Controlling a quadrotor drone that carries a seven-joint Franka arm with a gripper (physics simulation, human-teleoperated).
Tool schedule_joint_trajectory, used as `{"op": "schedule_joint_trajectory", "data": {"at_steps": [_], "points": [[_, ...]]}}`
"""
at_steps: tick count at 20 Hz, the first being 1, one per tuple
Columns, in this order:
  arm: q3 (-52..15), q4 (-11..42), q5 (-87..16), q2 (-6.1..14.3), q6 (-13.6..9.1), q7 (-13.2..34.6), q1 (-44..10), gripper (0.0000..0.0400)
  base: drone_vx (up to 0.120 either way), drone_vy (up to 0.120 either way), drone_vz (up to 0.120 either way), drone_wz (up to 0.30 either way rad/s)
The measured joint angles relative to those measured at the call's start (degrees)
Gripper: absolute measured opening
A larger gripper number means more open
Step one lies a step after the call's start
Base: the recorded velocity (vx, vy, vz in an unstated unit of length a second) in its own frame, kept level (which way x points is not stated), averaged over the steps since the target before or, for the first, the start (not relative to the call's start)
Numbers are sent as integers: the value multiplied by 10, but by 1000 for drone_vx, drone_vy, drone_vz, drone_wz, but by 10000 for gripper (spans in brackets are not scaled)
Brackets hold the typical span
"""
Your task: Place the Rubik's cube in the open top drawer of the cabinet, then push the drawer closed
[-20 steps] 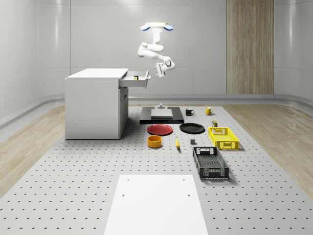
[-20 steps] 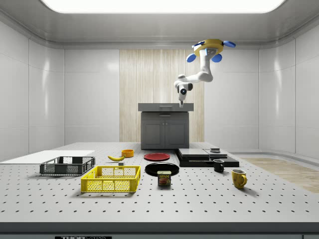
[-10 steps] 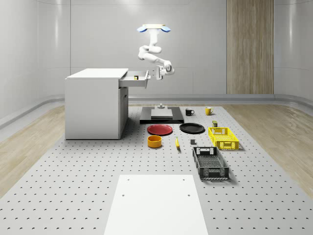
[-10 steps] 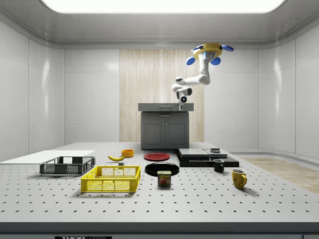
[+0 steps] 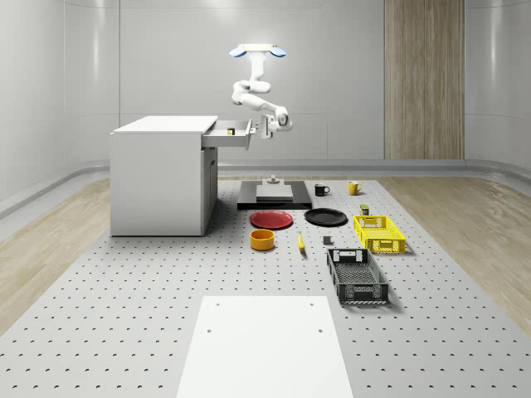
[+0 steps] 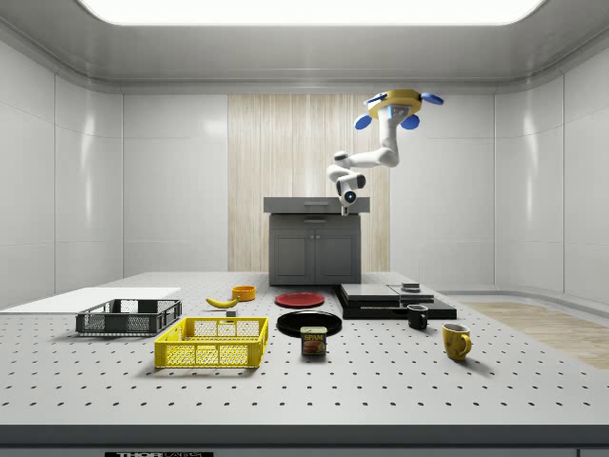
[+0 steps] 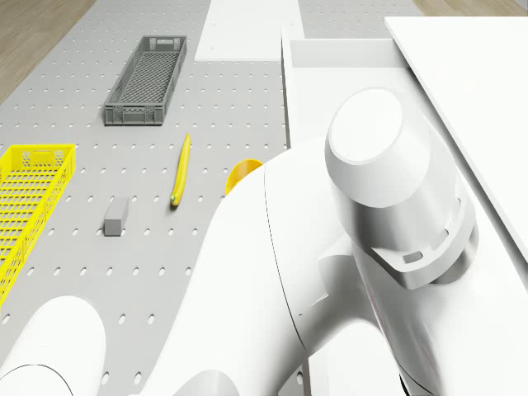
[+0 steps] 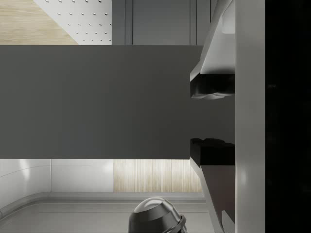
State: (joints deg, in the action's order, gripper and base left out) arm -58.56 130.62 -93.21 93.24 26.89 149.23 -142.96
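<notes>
— While the drone [image 5: 258,50] hovered above and just beyond the cabinet's [image 5: 162,178] open top drawer [image 5: 230,134], where was the gripper [image 5: 268,126]?

— Right at the drawer's front panel, fingers [image 8: 212,86] spread apart with nothing between them.

— And the Rubik's cube [image 5: 231,130]?

— Already lying inside the drawer, which stood pulled out. A red plate [image 5: 271,219] lay on the table [image 5: 124,315] below.

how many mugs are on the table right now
2. A black mug stands beside the dark platform, and a yellow mug stands just toward the whole-scene view's right of it. Others could be hidden behind the cabinet.
</notes>
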Motion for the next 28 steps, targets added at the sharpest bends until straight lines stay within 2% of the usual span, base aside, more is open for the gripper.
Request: {"op": "schedule_joint_trajectory", "data": {"at_steps": [5, 8, 11, 12, 13, 15, 19, 24, 28], "points": [[1, -1, 1, 0, 0, 1, -2, 108, 0, -120, 0, 0], [2, 2, -5, 2, 0, -12, 3, 107, 0, -13, 0, 0], [-2, -3, -103, 24, 11, -167, 36, 95, 0, 0, 0, 0], [-5, -6, -152, 22, 7, -217, 57, 95, 0, 0, 0, 0], [-8, 0, -181, 6, -8, -223, 75, 97, 0, 0, 0, 0], [-5, 15, -174, -2, -18, -188, 86, 100, 0, 0, 0, 0], [6, 46, -166, -1, -23, -143, 110, 103, 0, 0, 0, 0], [19, 76, -181, 7, -22, -130, 142, 104, 0, 0, 0, 0], [27, 94, -202, 14, -19, -136, 165, 105, 0, 0, 0, 0]]}}
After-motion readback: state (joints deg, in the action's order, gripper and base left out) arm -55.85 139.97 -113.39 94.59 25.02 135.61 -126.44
